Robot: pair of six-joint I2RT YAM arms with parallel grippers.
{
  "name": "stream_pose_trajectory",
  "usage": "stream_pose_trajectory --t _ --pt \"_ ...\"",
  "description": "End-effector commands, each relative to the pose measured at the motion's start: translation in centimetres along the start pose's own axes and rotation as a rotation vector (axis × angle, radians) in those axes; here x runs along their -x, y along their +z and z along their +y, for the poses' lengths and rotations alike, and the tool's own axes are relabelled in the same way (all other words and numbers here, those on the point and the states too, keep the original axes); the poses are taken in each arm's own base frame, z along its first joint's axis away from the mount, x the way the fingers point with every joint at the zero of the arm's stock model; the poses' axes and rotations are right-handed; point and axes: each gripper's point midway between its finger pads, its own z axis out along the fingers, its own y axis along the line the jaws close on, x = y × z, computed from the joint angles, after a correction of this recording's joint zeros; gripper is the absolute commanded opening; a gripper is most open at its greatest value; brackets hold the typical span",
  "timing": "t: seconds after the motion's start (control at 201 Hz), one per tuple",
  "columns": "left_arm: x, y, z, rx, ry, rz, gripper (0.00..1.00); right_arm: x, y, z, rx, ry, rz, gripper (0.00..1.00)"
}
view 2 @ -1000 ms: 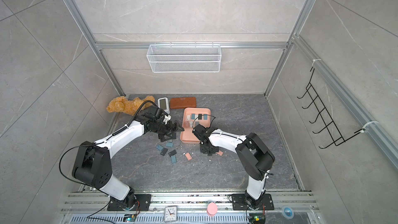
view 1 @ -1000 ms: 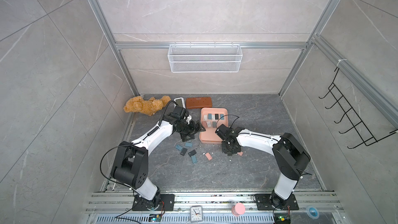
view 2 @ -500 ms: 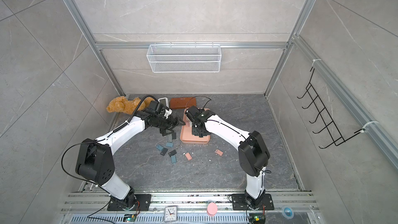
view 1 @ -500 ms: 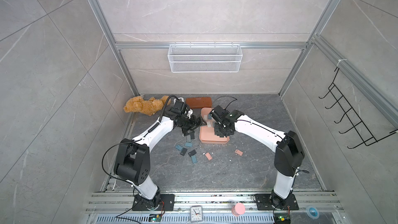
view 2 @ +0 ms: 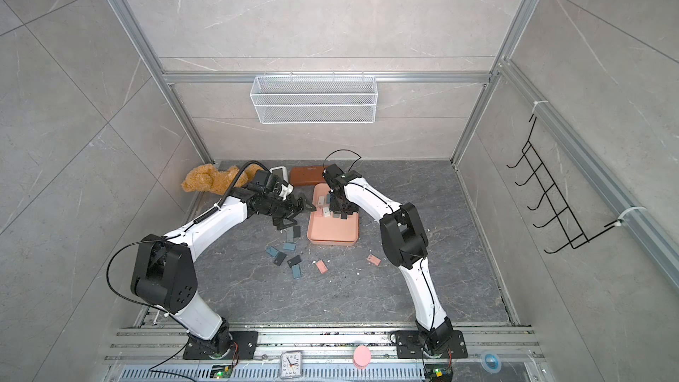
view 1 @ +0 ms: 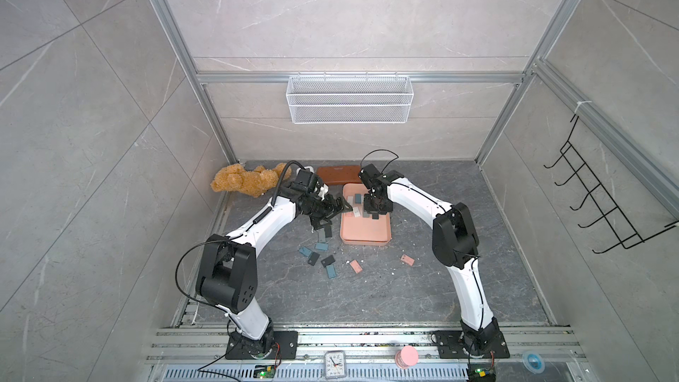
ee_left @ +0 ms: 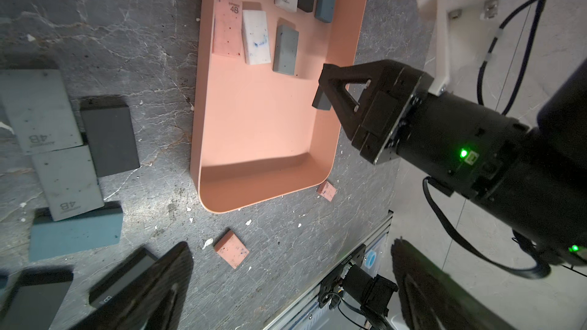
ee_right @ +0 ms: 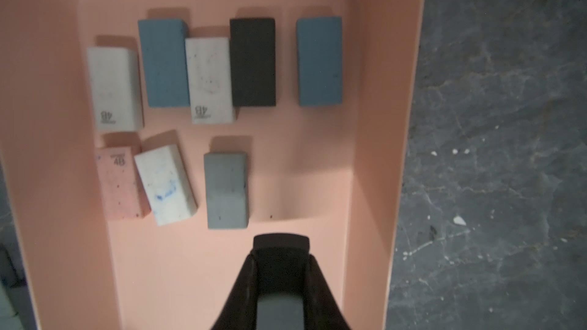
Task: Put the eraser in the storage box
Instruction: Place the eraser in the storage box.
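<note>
Eraser (ee_right: 280, 280) first: it is a dark grey block, pinched by its long sides between the right fingers (ee_right: 244, 284), which are closed on it and point down into the storage box (ee_right: 190, 265). The eraser hangs over a bare patch of the pink floor, near one long wall and just short of the eight erasers (ee_right: 165, 65) lying in two loose rows at the far end. That spot looks chosen so the block can drop flat without landing on a neighbour. In the left wrist view it seems to hang clear of the floor, so the drop is not yet made.

The left fingers (ee_left: 173, 277) are spread wide and hold nothing. They hover beside the box over the desk (ee_left: 127, 42), above the loose erasers (view 1: 319, 248) scattered there, probably keeping out so the two arms do not crowd the box. Two pink erasers (view 1: 355, 266) lie on the desk in front of the box. Judging from this, the right fingers need only lower a little and open.
</note>
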Motion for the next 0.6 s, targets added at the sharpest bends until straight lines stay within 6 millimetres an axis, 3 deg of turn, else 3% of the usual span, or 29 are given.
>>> stream_pose_trajectory --t 0.0,0.344,0.597 --pt "0.4 -0.7 -0.2 -0.02 -0.009 -0.001 0.99 -0.2 1.1 -0.1 -0.012 -0.041 0.053 0.2" --pt "1.0 -0.4 0.5 -0.017 -0.032 0.011 0.99 1.1 3.3 0.8 -0.008 -0.054 0.087 0.21" --pt "1.1 -0.1 1.1 -0.009 -0.039 0.016 0.99 1.2 3.6 0.5 -0.01 -0.051 0.098 0.22"
